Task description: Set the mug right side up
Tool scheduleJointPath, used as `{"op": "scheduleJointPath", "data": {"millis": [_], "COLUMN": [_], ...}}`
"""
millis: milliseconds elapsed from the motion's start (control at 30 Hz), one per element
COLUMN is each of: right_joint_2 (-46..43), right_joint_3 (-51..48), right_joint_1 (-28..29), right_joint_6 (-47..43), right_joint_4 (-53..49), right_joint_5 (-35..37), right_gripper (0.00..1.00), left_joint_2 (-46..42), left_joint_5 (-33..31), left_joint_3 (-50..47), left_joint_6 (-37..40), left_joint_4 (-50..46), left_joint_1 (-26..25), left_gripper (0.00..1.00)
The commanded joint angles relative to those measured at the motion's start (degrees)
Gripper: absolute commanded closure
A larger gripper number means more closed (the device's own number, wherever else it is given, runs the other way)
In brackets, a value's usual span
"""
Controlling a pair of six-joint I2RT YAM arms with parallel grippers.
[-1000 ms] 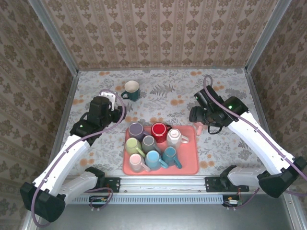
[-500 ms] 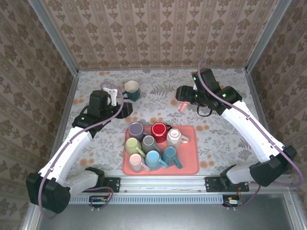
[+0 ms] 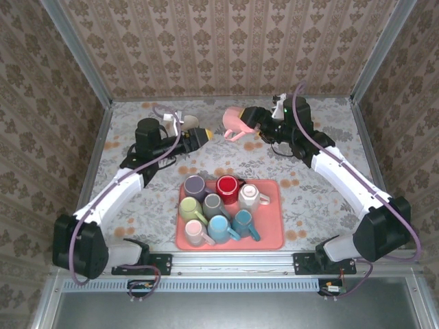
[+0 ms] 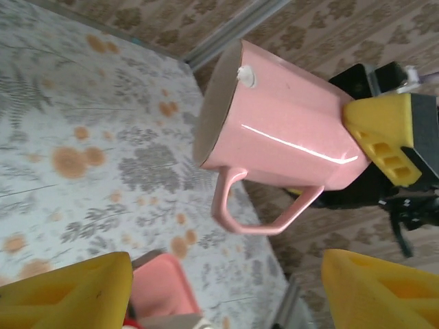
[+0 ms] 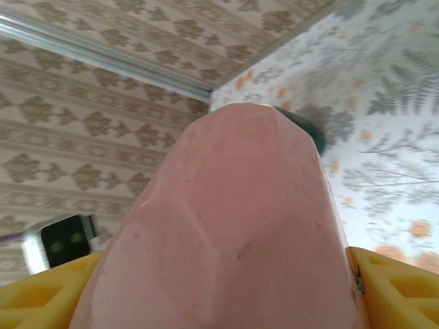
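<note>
The pink mug [image 3: 236,122] hangs in the air over the back of the table, lying on its side. My right gripper [image 3: 255,120] is shut on its body, and in the right wrist view the mug [image 5: 226,219] fills the space between the yellow fingers [image 5: 394,288]. From the left wrist I see the mug's [image 4: 281,133] open mouth turned toward me and its handle hanging down. My left gripper [image 3: 199,137] faces it from the left, open and apart from it, with nothing between its fingers [image 4: 68,295].
A pink tray [image 3: 271,233] near the front middle holds several mugs of different colours. A dark green mug [image 5: 302,127] stands on the table at the back left, behind my left gripper. Patterned walls close in the back and sides.
My right arm carried the pink mug from beside the tray up and leftward to the back of the table. My left gripper swung toward it and opened wider.
</note>
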Motion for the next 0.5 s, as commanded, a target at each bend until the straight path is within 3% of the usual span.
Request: {"op": "scheduleJointPath", "data": {"millis": [0, 233, 467], "right_joint_2": [-1.2, 0.8, 1.3], "right_joint_3": [-1.1, -3.4, -3.5], "right_joint_1": [-0.8, -1.3, -1.3], "right_joint_6": [6.3, 11.7, 14.3], "right_joint_4": [18.2, 29.0, 33.9], "right_joint_5": [-6.7, -11.3, -15.3], "right_gripper": [0.51, 0.52, 0.51], "left_joint_2": [2.0, 6.4, 13.3], "left_joint_5": [6.3, 9.1, 12.3], "left_joint_3": [-0.5, 0.0, 0.0], "left_joint_6": [-13.6, -21.8, -36.4], "left_joint_4": [16.0, 27.4, 49.3], "left_joint_1": [-0.7, -1.2, -1.4], "left_gripper": [0.26, 0.28, 0.39]}}
